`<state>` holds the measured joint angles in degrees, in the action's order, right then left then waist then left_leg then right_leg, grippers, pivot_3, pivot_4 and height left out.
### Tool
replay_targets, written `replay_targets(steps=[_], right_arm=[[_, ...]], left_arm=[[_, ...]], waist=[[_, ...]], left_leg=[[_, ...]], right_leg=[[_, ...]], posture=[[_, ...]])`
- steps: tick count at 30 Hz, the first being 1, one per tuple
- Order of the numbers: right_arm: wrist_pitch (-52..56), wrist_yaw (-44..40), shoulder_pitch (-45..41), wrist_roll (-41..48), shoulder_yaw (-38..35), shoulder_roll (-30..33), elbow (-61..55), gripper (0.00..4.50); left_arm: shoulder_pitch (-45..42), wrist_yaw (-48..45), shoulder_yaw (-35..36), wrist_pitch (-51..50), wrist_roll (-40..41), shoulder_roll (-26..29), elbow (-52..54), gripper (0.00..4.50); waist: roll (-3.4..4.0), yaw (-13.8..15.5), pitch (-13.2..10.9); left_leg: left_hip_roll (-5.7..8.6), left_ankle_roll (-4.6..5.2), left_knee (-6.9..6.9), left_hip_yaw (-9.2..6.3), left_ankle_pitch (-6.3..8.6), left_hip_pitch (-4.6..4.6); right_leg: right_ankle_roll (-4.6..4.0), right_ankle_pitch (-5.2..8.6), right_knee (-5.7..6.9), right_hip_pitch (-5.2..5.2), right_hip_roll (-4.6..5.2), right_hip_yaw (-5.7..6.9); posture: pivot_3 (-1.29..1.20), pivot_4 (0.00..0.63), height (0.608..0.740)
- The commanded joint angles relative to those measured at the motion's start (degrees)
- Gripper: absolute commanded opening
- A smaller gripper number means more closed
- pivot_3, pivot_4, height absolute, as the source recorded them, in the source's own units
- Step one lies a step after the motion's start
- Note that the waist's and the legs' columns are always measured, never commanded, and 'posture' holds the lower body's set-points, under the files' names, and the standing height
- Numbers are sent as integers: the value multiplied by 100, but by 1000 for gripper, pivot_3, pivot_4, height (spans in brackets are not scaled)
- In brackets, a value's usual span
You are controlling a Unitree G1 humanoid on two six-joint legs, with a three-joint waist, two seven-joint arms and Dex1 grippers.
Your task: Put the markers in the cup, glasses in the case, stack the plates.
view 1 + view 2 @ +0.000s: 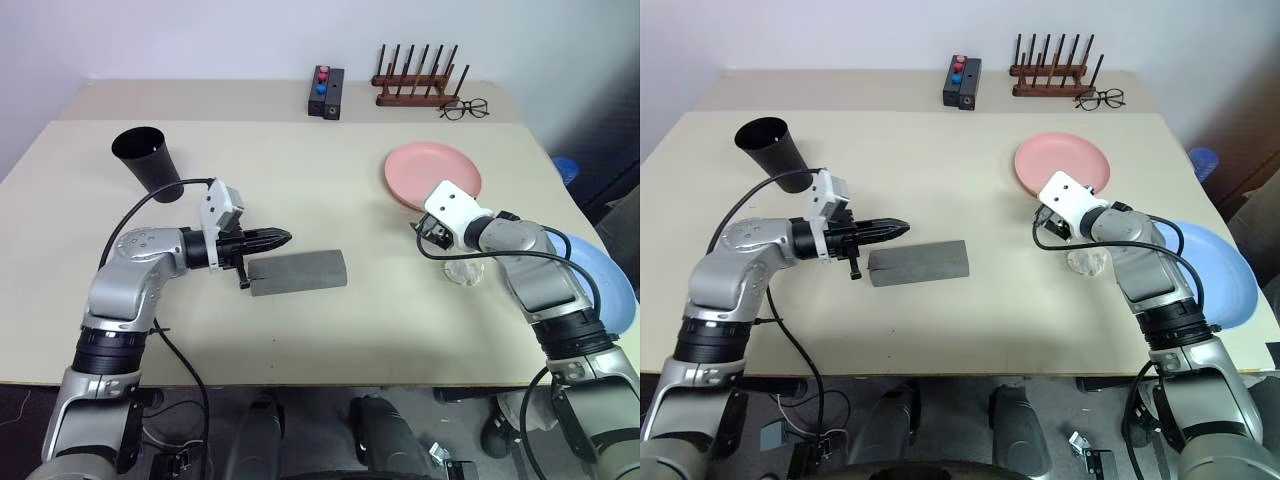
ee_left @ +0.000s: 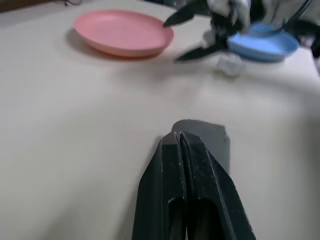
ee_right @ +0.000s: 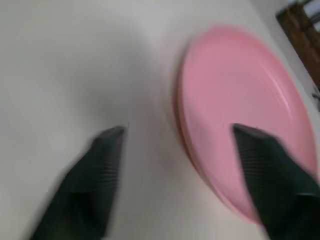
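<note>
The black cup [image 1: 150, 160] stands at the table's far left. The grey case [image 1: 298, 272] lies closed near the middle. Just above its left end my left gripper [image 1: 280, 238] is shut on nothing, and in the left wrist view its fingertips [image 2: 177, 137] meet over the case [image 2: 212, 137]. The pink plate [image 1: 432, 175] rests at the back right. My right gripper [image 3: 180, 132] stands open at that plate's near rim [image 3: 200, 150], one finger on each side of the edge. The blue plate [image 1: 610, 285] sits at the table's right edge, behind my right arm. The markers are out of view.
A small clear crumpled object [image 1: 463, 270] lies under my right forearm. At the back stand a black box with red and blue buttons [image 1: 326, 92], a wooden peg rack [image 1: 420, 82] and thin-framed eyeglasses [image 1: 463, 108].
</note>
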<state>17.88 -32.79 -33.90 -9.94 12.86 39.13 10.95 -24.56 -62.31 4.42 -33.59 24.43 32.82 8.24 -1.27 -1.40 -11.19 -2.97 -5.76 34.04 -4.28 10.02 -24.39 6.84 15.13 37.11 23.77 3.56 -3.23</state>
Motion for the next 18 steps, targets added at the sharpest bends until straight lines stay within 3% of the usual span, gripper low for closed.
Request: replay_targets(steps=[1,7,8,10,16,18], right_arm=[[-670,156,-406,-454,194,6,502,4226],[-1399,576,-897,-918,396,-203,1806,4226],[-1532,634,-963,-977,421,-246,2029,4003],[-1775,731,-1081,-1098,483,-317,2412,3346],[-2158,934,-1242,-1264,452,-447,2940,216],[-2233,1003,-1226,-1307,430,-448,2951,40]], left_arm=[[538,148,451,-261,517,218,915,0],[1253,549,673,-487,844,418,1576,0],[1331,629,701,-513,890,418,1639,0],[1430,804,763,-560,997,372,1719,0],[1705,1136,768,-613,1198,366,1951,0],[1745,1198,753,-605,1251,380,1994,0]], waist=[[0,-75,0],[0,-118,0],[0,-119,0],[0,-116,0],[0,-117,0],[0,-118,0]], left_leg=[[0,0,2,0,0,-1],[0,-1,9,0,0,2],[0,-1,10,0,0,2],[1,0,10,0,0,3],[1,-1,10,0,0,3],[1,-1,10,0,0,4]], right_leg=[[-1,0,-1,1,0,0],[-16,5,-1,-6,1,0],[-16,5,-2,-7,1,-1],[-16,4,-3,-8,1,-1],[-15,4,-2,-9,1,-1],[-15,4,-2,-9,1,-2]], posture=[[0,150,738],[0,150,738],[0,150,738],[0,150,738],[0,150,738],[0,150,738]])
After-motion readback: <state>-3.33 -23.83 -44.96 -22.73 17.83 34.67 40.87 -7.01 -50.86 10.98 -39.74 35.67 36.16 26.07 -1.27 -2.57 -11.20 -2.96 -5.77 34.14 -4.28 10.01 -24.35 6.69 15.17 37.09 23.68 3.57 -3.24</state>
